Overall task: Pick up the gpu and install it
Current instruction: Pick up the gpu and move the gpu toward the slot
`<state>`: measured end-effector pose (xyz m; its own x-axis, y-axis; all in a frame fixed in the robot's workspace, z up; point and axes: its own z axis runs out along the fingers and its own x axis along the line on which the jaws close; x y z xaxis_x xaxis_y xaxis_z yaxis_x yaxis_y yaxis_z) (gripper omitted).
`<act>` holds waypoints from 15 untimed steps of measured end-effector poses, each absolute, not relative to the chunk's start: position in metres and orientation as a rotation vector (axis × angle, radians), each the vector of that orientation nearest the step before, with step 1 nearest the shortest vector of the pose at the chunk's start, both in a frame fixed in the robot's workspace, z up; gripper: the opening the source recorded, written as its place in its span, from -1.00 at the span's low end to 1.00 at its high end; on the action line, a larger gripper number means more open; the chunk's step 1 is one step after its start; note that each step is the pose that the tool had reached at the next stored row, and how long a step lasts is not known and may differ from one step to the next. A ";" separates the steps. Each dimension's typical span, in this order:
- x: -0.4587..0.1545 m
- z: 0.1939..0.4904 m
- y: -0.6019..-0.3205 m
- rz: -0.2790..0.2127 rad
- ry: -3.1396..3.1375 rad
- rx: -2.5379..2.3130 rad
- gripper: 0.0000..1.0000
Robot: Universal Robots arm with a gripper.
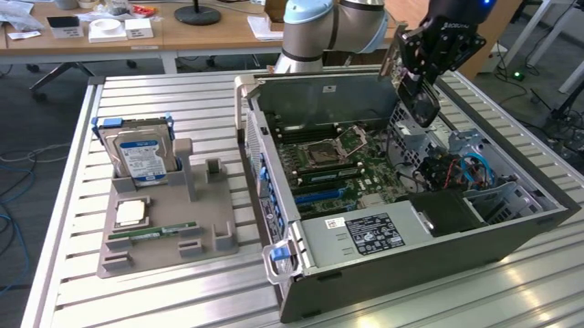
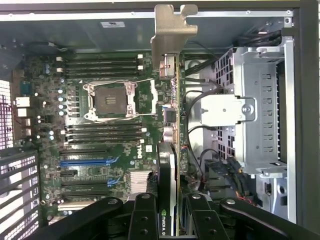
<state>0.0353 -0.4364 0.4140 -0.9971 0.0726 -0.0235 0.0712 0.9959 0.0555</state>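
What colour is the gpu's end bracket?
Silver; the gpu end bracket shows best in the wrist view.

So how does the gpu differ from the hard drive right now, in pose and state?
The gpu is gripped by the end effector over the open computer case, while the hard drive sits in the grey holder on the exterior view's left. The gpu is thin and dark with a silver bracket; the hard drive is thick and silver with a blue-white label. Both are roughly upright, not lying flat.
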 end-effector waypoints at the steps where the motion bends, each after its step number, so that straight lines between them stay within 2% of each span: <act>1: 0.037 0.414 -0.436 0.085 3.113 0.112 -0.47; 15: 0.040 0.412 -0.436 0.085 3.114 0.097 -0.47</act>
<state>0.0399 -0.4364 0.4123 -0.9977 0.0628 -0.0234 0.0615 0.9966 0.0555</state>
